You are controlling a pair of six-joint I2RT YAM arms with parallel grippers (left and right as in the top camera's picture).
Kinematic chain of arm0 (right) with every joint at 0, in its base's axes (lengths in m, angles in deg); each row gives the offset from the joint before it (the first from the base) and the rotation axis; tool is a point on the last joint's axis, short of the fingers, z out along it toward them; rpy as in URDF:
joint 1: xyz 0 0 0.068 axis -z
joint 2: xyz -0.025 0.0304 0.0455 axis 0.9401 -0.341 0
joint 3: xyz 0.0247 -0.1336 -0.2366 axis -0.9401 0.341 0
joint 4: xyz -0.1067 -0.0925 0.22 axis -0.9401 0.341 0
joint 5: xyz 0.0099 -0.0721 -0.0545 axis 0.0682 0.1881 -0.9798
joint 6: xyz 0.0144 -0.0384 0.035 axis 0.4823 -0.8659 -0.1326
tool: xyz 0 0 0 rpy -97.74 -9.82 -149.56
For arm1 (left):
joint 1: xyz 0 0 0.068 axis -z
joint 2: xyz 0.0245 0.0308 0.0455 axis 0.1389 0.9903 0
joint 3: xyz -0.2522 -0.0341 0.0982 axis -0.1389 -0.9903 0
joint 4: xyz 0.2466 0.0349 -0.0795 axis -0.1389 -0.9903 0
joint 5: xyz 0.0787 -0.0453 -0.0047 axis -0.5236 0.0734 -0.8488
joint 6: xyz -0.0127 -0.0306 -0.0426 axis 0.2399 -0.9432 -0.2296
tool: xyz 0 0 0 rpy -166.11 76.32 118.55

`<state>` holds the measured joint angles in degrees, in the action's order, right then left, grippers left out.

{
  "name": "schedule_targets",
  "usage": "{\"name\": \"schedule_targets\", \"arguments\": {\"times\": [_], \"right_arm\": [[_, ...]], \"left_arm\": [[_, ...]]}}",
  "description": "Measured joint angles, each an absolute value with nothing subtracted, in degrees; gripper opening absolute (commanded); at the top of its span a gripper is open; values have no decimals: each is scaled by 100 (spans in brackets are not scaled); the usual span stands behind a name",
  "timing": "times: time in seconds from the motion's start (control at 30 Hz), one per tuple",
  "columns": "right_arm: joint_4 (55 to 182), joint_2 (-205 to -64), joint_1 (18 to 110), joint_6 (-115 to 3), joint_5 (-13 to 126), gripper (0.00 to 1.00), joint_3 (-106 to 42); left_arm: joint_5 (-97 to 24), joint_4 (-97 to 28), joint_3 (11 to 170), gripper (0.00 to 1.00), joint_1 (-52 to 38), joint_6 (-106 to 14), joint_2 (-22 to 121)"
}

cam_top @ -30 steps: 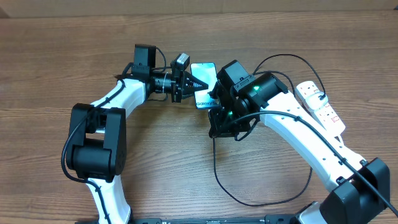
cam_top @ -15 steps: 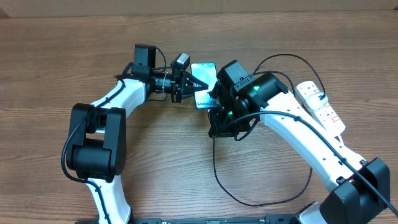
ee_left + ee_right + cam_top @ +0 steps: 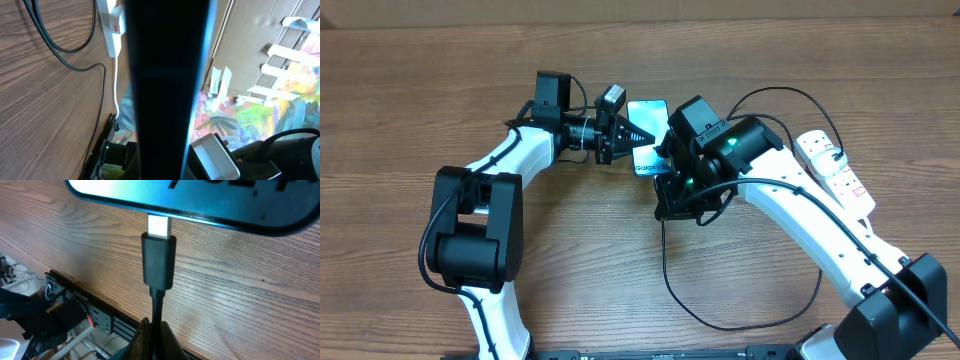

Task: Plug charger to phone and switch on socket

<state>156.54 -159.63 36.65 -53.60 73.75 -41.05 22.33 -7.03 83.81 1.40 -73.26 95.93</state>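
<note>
Roughly at the middle of the wooden table [image 3: 420,80], the phone [image 3: 648,115] has its long axis running from the far side toward the near side, slightly slanted. Its lit blue-teal screen faces up toward the overhead camera, and the end with the small dark text points at the near edge. The left gripper [image 3: 632,135] reaches in from the left with its fingers pressed onto the phone's left long edge. In the left wrist view the phone is a dark band filling the middle of the picture. The right gripper [image 3: 668,180] sits just below the phone's near end, pinching the charger [image 3: 720,322] right behind its connector [image 3: 159,260]. That connector stands in line with the phone's long axis, and its bright metal tip meets the middle of the phone's end edge. How deep the tip sits cannot be told. From the grip, the black cable drops toward the near edge, loops right, and climbs back toward the socket [image 3: 837,170]. The socket lies well to the right, slanted, beside the right arm.
</note>
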Motion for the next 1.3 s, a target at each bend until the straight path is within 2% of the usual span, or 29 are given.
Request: {"name": "schedule_targets", "arguments": {"times": [0.63,1.13,1.3], "right_arm": [[15368,-15963,3630,-5360,7133,4,-4105],[14457,-15963,3637,-5358,6350,4,-4107],[14896,-15963,3639,-5347,6333,4,-4113]], "left_arm": [[2121,-661,8381,4,86,-7184,9593],[2233,-683,8381,4,105,-6913,9593],[2233,-674,8381,4,103,-6876,9593]]}}
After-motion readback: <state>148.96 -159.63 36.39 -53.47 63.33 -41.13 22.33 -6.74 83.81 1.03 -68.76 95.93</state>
